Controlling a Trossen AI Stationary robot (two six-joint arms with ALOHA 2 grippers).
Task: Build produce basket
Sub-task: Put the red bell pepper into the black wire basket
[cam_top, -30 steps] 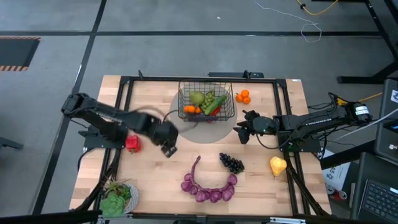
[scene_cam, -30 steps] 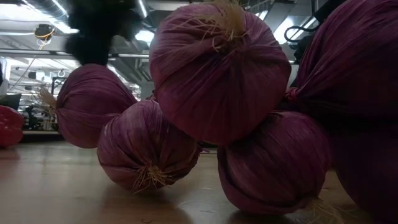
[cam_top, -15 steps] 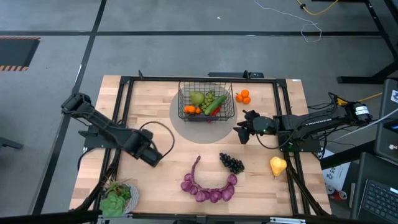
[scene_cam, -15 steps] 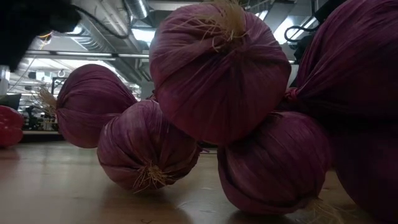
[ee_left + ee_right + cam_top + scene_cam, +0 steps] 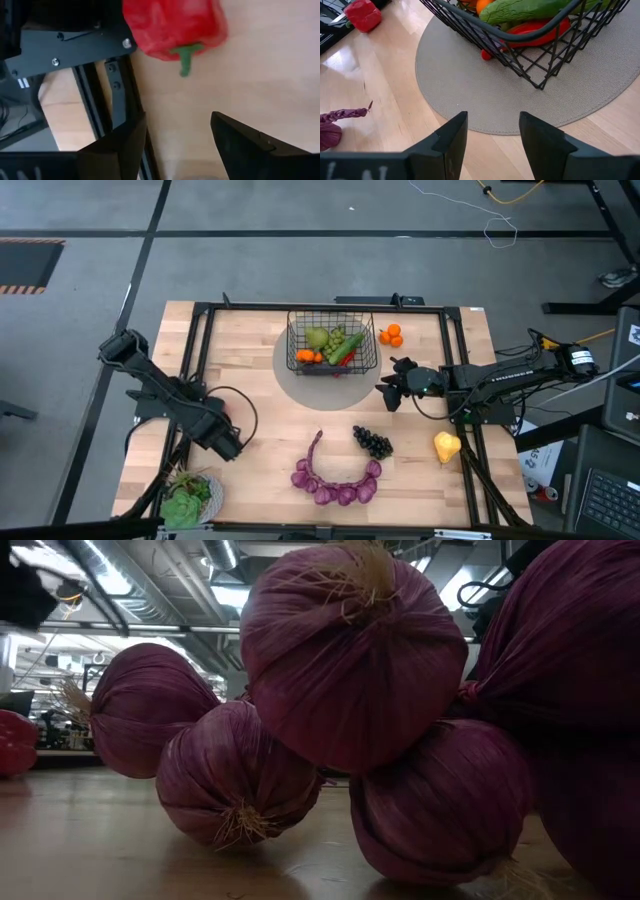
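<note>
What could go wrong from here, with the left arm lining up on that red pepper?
1. The red pepper lies right against the black table frame, so the open left gripper may strike the frame as it descends.
2. The pepper looks rounded and might roll away from a one-sided touch.
3. The basket already looks full, so another item may tumble out.

Basket [image 5: 333, 346] on mat [image 5: 325, 385], surface [image 5: 270, 450] rear centre; oranges [image 5: 390, 335] just right of it; onion string [image 5: 335, 480] front centre; dark grapes [image 5: 372, 442] right of string; lettuce plate [image 5: 188, 498] front left.
</note>
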